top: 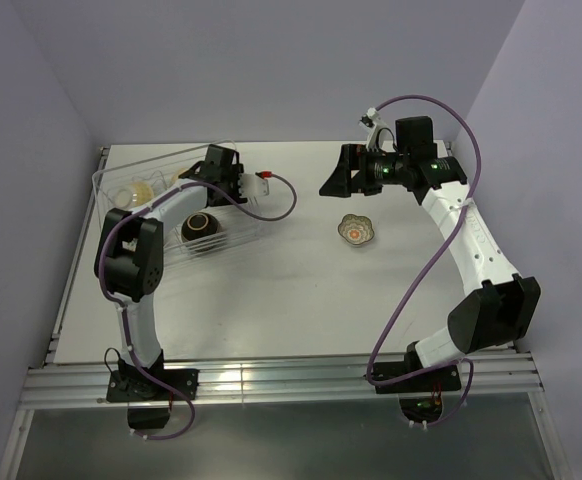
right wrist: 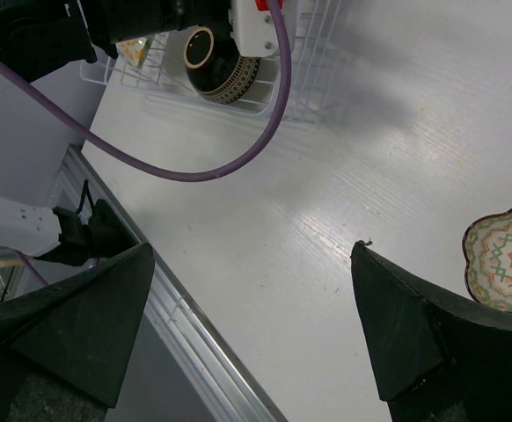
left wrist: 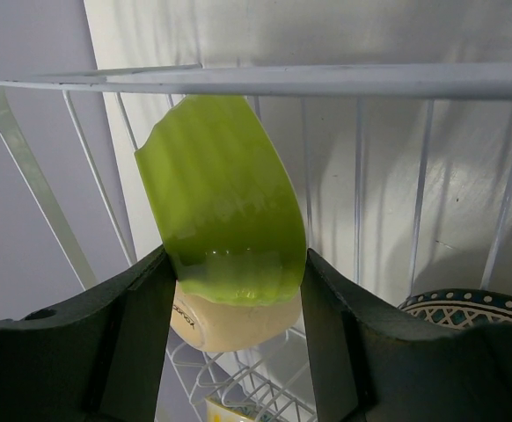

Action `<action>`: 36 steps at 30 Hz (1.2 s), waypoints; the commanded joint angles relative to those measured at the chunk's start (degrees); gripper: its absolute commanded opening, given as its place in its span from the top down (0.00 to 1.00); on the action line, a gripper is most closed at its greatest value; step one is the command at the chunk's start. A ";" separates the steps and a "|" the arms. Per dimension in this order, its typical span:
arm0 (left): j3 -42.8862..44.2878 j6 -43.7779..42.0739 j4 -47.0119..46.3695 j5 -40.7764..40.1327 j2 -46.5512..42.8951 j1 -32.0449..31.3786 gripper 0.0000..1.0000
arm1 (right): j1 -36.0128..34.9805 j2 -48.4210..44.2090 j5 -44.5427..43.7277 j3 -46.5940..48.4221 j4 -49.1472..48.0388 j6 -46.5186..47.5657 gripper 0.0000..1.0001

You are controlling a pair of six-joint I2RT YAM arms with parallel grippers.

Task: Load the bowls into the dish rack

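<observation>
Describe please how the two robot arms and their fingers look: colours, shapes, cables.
Both the left arm and the right arm have white rounded links with bulky black joint housings. A thin purple cable runs loosely along each. The fingers are matte black, broad and wedge-shaped. A small green light glows on the right wrist.

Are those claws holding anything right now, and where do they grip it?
The left gripper pinches the lime-green bowl at its near edge, one finger on each side, at the dish rack. The right gripper is open and empty.
</observation>
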State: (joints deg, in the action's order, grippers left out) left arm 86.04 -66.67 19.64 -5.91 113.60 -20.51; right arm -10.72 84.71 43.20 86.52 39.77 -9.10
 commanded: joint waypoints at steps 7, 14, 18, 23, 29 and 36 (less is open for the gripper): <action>0.62 -2.76 -2.50 -3.67 -0.49 -0.49 0.76 | 0.88 -0.77 1.36 -0.21 -0.22 0.67 0.00; 0.71 -2.93 -3.99 -4.98 1.44 -0.67 0.71 | 0.88 -0.42 1.36 -0.04 -0.13 0.40 0.00; 0.80 -2.94 -3.82 -5.51 2.15 -0.84 0.71 | 1.05 -0.33 1.18 0.05 0.13 0.67 0.00; -0.26 -3.11 -3.73 -5.16 2.15 -0.93 0.66 | 0.96 -0.16 1.18 0.05 0.13 0.58 0.00; 0.79 -1.18 -2.85 -3.23 3.03 -0.93 0.55 | 0.97 0.02 1.27 0.14 0.40 0.75 0.00; 2.55 0.75 -2.41 -2.53 4.35 -0.93 0.46 | 0.96 0.37 1.36 0.23 0.40 0.58 0.00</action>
State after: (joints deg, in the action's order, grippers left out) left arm 86.32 -67.88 16.69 -9.61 116.36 -21.82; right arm -10.24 84.73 43.59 86.52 39.92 -9.08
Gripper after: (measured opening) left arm 0.590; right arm 0.997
